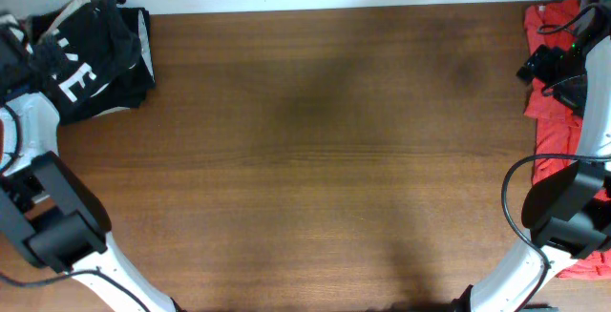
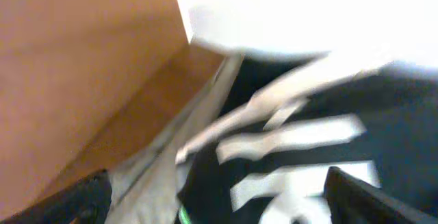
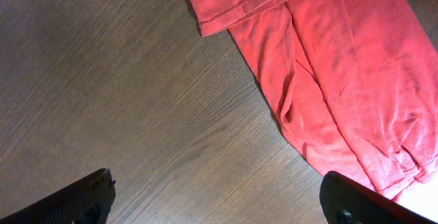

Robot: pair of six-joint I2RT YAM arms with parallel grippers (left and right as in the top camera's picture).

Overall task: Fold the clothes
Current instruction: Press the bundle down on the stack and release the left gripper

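Observation:
The black T-shirt (image 1: 95, 50) with white lettering lies bunched at the table's far left corner. My left gripper (image 2: 219, 203) hovers over it, open, with the lettering (image 2: 294, 155) blurred between the fingers. The red T-shirt (image 1: 556, 112) lies along the table's right edge. My right gripper (image 3: 219, 207) is open above bare wood, with the red shirt (image 3: 328, 59) and its sleeve hem just ahead to the right. In the overhead view the right gripper (image 1: 544, 64) sits over the red shirt's left edge.
The brown wooden table (image 1: 325, 159) stretches between the two garments. A white wall (image 2: 301, 11) stands behind the table's back edge. Both arm bases stand at the front edge.

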